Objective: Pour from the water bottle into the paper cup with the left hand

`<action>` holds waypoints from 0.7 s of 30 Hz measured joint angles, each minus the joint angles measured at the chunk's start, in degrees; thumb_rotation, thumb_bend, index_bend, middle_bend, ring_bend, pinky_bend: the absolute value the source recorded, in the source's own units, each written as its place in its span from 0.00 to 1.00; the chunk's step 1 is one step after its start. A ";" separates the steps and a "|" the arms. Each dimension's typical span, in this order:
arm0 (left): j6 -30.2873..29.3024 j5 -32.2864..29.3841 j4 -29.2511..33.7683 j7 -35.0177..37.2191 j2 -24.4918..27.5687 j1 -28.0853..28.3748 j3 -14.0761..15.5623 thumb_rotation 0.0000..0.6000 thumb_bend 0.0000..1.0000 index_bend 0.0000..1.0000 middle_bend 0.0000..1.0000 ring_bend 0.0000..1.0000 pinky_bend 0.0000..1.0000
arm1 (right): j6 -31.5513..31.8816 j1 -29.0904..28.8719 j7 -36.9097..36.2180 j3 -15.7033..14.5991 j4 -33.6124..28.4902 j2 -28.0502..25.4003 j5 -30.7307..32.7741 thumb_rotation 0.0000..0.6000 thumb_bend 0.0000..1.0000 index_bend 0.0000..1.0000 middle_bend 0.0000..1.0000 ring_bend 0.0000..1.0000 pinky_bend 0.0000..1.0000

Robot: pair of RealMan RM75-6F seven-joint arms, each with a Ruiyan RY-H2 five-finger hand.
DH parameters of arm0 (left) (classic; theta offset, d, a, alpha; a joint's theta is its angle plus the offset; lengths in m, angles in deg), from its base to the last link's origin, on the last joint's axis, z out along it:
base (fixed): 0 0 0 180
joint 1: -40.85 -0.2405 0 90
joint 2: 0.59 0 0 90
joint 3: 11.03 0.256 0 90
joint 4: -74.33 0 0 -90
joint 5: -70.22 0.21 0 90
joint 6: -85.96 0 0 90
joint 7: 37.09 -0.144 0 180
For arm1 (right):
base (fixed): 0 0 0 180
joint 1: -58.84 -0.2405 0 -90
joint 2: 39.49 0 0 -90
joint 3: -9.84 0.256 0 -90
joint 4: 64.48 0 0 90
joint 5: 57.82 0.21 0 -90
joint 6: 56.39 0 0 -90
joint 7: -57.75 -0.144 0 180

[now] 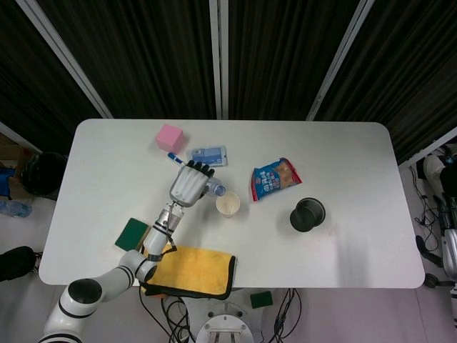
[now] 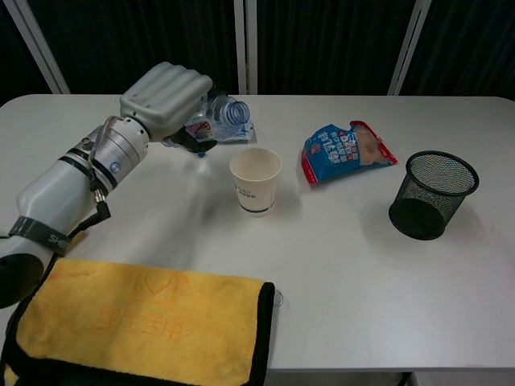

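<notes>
Your left hand (image 2: pixel 166 95) grasps the water bottle (image 2: pixel 219 119), black fingers wrapped over its clear, crinkled plastic body; the bottle lies nearly level above the table (image 2: pixel 338 257), its open mouth pointing right and sitting just up and left of the paper cup (image 2: pixel 255 180); a red-and-white label shows under your fingers, its writing too small to read. The cup stands upright just right of your hand, a tapered cream cylinder with small dark print you cannot make out; whether it holds water cannot be told. Behind the bottle lie a flat blue-and-white packet (image 1: pixel 208 154) and a pink cube (image 1: pixel 171 137); a blue pen (image 1: pixel 174 157) lies between them. Further right rests a glossy blue and red snack bag (image 2: pixel 347 152), then a round black wire-mesh cup (image 2: pixel 431 195). Near you a thick yellow cloth (image 2: pixel 137 326) with black edging and faint orange printing hangs over the table edge; a green square pad (image 1: pixel 131 233) sits left of it. Your right hand is at the right edge of view, off the table.
</notes>
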 measured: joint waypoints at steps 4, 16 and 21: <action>1.19 -2.75 9.44 3.88 3.69 -2.41 -1.49 1.00 0.42 0.80 0.79 0.55 0.50 | -0.06 -0.18 0.28 0.00 -0.22 0.07 -0.21 1.00 0.31 0.00 0.00 0.00 0.00; 10.05 -14.09 36.07 18.73 19.21 -10.46 -5.40 1.00 0.42 0.80 0.79 0.55 0.51 | 0.04 -0.30 1.75 -0.37 -1.66 -0.19 -0.92 1.00 0.31 0.00 0.00 0.00 0.00; 13.04 -15.67 37.52 27.70 21.22 -11.98 -6.62 1.00 0.42 0.80 0.79 0.55 0.51 | 0.02 -0.29 2.36 -0.52 -2.39 -0.46 -1.03 1.00 0.31 0.00 0.00 0.00 0.00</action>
